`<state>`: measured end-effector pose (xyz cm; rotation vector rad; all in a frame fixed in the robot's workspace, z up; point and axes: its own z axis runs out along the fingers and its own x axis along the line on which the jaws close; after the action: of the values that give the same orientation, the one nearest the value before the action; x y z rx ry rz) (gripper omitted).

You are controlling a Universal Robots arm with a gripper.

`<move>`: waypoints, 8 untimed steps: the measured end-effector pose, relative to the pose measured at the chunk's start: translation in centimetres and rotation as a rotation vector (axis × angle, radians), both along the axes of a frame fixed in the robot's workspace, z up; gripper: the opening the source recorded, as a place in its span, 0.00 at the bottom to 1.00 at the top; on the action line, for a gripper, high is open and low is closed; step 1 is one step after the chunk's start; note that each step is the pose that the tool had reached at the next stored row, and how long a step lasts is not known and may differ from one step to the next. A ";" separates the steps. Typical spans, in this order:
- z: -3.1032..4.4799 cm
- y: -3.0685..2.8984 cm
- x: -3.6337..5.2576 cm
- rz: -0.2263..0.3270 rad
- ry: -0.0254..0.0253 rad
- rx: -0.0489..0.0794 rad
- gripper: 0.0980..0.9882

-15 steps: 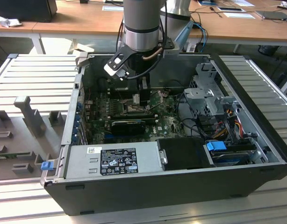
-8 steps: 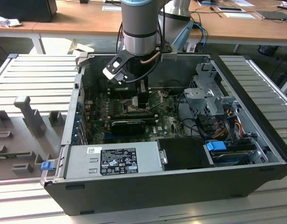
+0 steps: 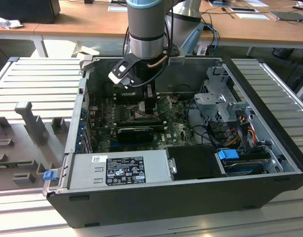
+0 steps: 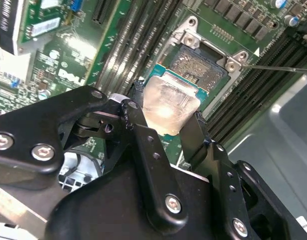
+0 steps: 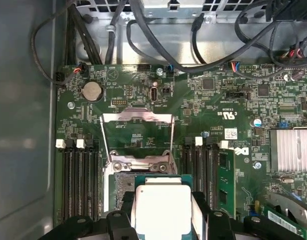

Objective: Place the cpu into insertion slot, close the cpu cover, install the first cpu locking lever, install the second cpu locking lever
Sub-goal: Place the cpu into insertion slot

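My fingers [image 4: 193, 132] grip the cpu [image 4: 168, 102] by two opposite edges, holding it over the insertion slot [image 4: 203, 62]; the cpu cover [image 5: 137, 118] lies swung open beyond it

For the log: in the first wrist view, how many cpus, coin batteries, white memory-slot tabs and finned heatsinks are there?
cpu: 1, held in the gripper
coin battery: 1
white memory-slot tabs: 4
finned heatsink: 1
Total: 7
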<state>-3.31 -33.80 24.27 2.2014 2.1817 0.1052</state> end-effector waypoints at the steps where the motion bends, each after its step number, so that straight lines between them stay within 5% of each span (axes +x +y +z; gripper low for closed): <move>1: -0.06 0.26 0.00 0.001 0.0000 0.000 0.48; 8: -0.54 0.56 -0.16 0.002 0.0000 0.000 0.48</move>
<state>-3.47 -33.24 23.74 2.1997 2.1833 0.1052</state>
